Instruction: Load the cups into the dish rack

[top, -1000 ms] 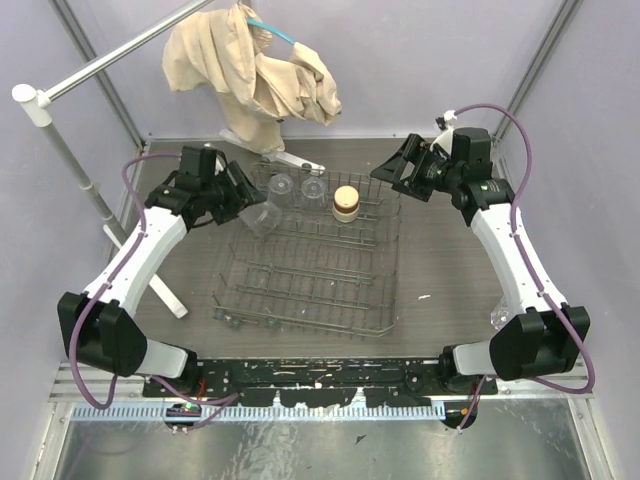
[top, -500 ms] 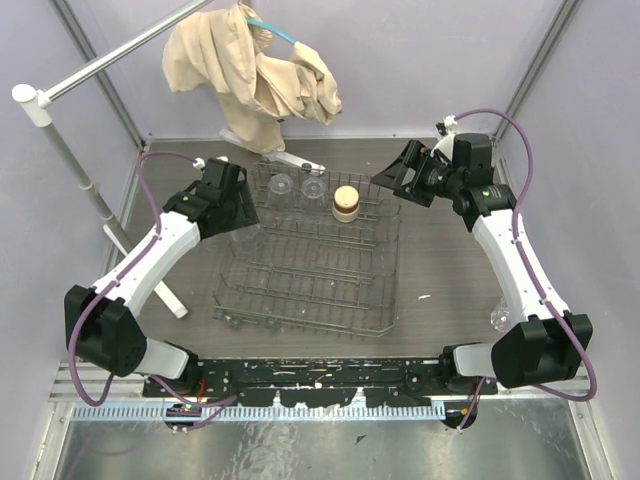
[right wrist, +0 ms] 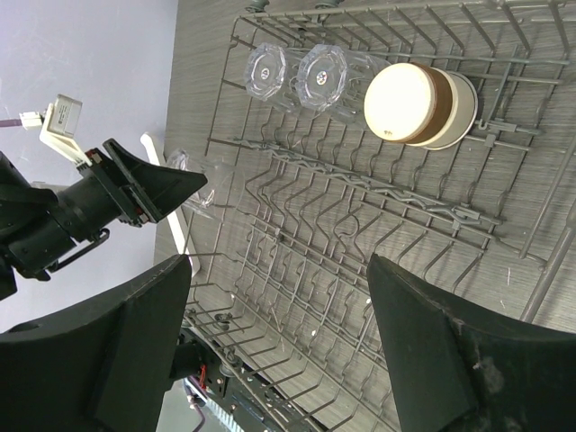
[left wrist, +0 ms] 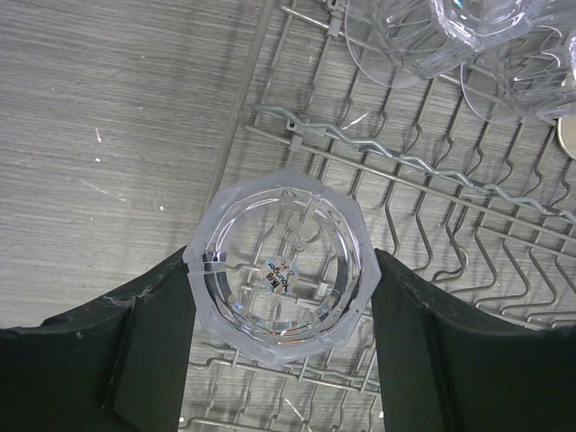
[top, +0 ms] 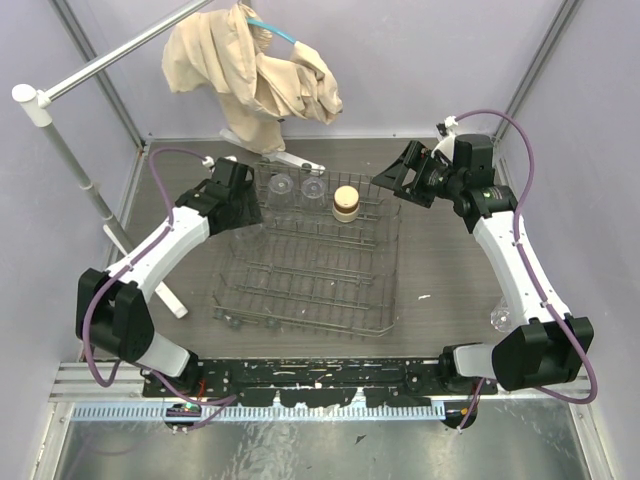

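Note:
The grey wire dish rack (top: 300, 275) lies mid-table. Two clear cups (top: 281, 186) (top: 313, 187) and a tan-brown cup (top: 346, 203) sit in its far row. My left gripper (top: 238, 212) is shut on another clear cup (left wrist: 279, 225), base towards the camera, above the rack's left edge (left wrist: 432, 171); both fingers (left wrist: 153, 342) press its sides. My right gripper (top: 405, 178) hangs open and empty above the rack's far right corner. From the right wrist I see the rack (right wrist: 360, 225), the tan cup (right wrist: 416, 103) and the clear cups (right wrist: 266, 70). One more clear cup (top: 500, 318) stands on the table at the right.
A beige cloth (top: 255, 65) hangs from a white rod (top: 110, 55) at the back. The rod's white stand (top: 75, 165) and its foot (top: 165, 290) are left of the rack. Pale lavender walls close in both sides.
My left gripper has sunk a little and turned downward with the clear cup, ending over the rack's left edge. The right gripper has barely shifted.

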Robot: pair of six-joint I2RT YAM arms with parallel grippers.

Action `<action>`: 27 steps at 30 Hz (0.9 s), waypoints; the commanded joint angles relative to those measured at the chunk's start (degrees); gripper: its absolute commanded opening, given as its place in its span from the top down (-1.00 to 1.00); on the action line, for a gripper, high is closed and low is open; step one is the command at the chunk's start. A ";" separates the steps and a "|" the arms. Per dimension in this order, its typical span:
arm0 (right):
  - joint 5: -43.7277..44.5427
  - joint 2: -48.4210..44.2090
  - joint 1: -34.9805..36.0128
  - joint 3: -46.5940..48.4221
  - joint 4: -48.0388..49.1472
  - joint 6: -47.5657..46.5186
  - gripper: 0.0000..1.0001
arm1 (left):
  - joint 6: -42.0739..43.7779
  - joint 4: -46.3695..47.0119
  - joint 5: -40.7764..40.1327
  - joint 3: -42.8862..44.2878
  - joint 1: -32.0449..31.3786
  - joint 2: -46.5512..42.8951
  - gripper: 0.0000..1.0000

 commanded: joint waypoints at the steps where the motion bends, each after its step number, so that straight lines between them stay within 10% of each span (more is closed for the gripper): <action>1: -0.14 -1.55 -0.06 0.30 1.97 -1.03 -0.70 | 0.66 4.12 -1.17 -0.48 -0.54 1.85 1.00; 27: -0.70 -1.45 -0.90 0.49 1.68 -1.71 -0.70 | 2.42 7.86 -4.41 -0.14 -3.12 8.75 1.00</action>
